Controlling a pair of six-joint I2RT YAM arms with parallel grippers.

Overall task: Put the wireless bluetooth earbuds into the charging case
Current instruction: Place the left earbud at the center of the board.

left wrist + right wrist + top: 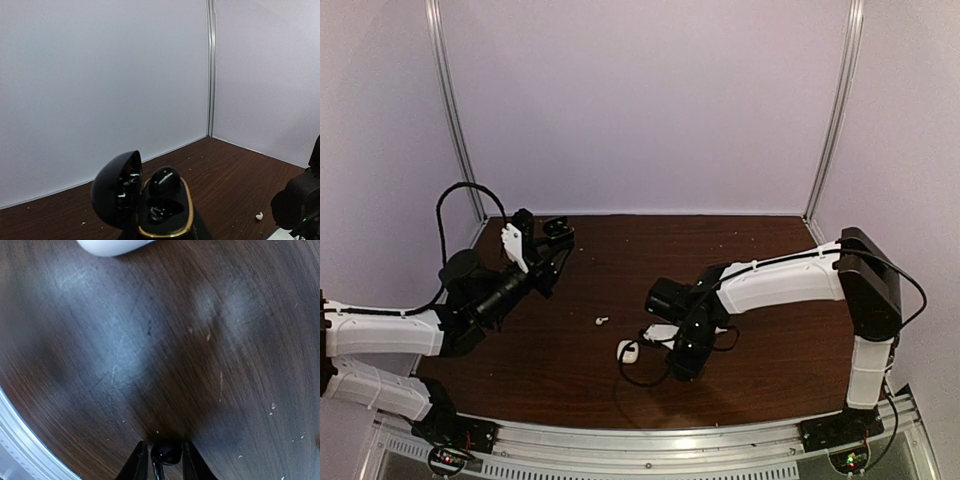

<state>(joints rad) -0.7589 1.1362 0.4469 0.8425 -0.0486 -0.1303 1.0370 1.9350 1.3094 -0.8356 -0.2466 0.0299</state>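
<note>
The right jaws pinch a black earbud (166,452) close over the tabletop (150,340). The left jaws hold the open black case (119,192), one socket apparently free. The earbud is likely light, hard, glossy and slippery: grip across its body, gently.

The table (740,240) lies open at the back; a white earbud (601,321) and white case (627,350) obstruct mid-table
</note>
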